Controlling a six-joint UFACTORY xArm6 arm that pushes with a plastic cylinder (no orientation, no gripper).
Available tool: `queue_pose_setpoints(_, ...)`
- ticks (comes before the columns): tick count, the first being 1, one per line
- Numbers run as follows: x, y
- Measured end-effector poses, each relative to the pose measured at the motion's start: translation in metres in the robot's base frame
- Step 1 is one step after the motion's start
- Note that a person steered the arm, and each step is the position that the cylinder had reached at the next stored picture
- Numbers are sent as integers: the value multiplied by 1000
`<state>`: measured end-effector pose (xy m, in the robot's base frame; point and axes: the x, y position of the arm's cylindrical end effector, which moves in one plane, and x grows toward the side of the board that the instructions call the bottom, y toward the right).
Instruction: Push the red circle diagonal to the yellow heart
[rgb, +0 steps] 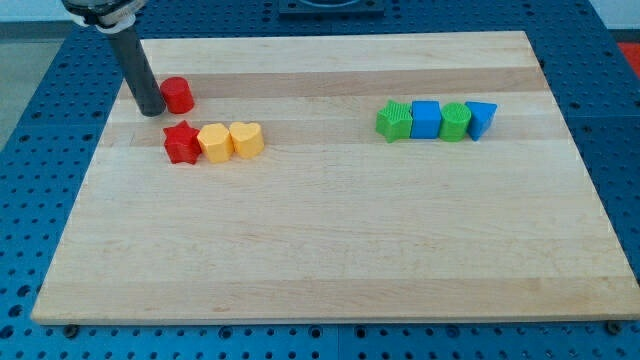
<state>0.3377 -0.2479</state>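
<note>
My tip is sitting at the far left of the counter, touching or just beside the left side of the red circle. There are no fingers to report on this rig, only the plain dark rod, so nothing is gripping anything. The red circle is lying just beyond a short row made of a red star, a yellow block whose shape I cannot make out, and the yellow heart, which is closing the row on the right. As I am judging it, the task is partly along: the circle is standing roughly over the star, apart from the heart, and is needing a further push to the right to sit at the heart's far corner. The circle is looking like a short, smooth, bright red puck, standing flat and likely sliding easily. Far off to the right, green and blue blocks are lining up, well apart from this work.
</note>
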Motion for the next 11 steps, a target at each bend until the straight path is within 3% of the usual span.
queue_pose_setpoints(1,-14,-4)
queue_pose_setpoints(3,-29,78)
queue_pose_setpoints(5,15,87)
queue_pose_setpoints(6,17,98)
queue_pose_setpoints(10,-24,237)
queue_pose_setpoints(11,-5,212)
